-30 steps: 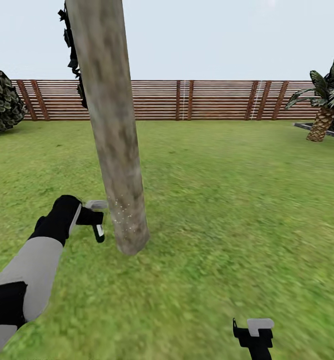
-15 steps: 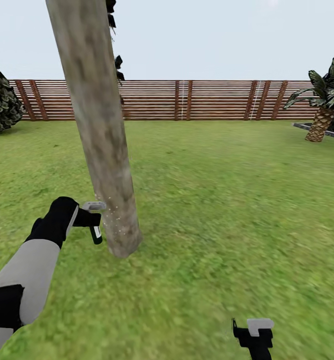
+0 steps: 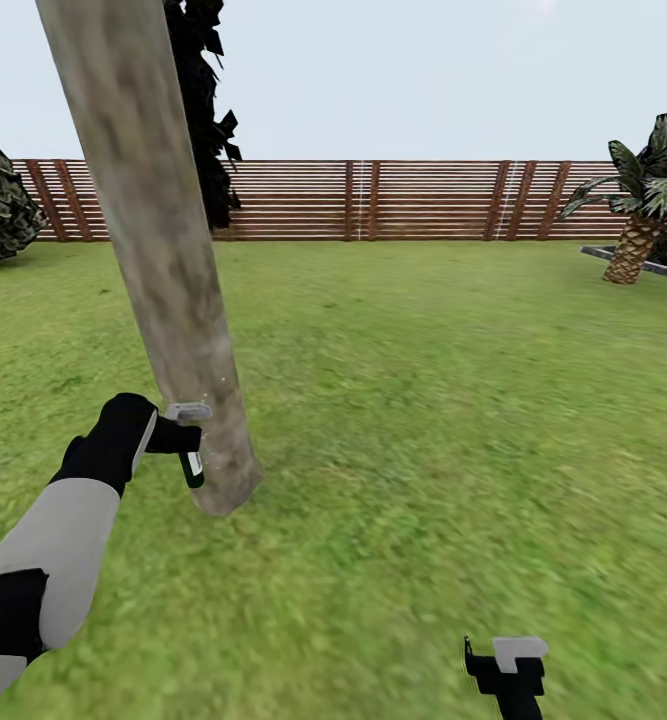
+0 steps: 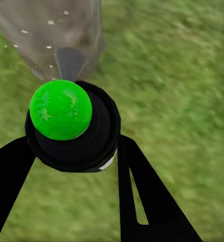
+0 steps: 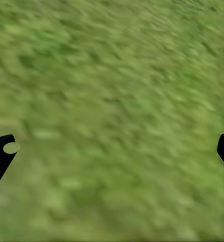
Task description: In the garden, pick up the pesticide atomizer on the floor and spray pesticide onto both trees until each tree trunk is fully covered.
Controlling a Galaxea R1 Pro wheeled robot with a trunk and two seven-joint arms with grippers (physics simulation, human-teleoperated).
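Left wrist view has the left gripper (image 4: 71,151) clamped around the pesticide atomizer (image 4: 71,126), its green cap facing the camera and the nozzle aimed at the base of the tree trunk (image 4: 51,30), where white specks of pesticide (image 4: 51,22) dot the bark. From the head view that gripper sits at about eight o'clock, just beside the trunk (image 3: 163,270), low near the grass floor (image 3: 423,400). To do this well, I would keep the nozzle square to the bark and work upward and around, since only the foot seems speckled. The right gripper (image 3: 508,672) hangs spread and empty at five o'clock. Against the earlier frames, the trunk sits further toward nine o'clock and leans more, with the fence (image 3: 423,200) shifted too, so the camera has moved.
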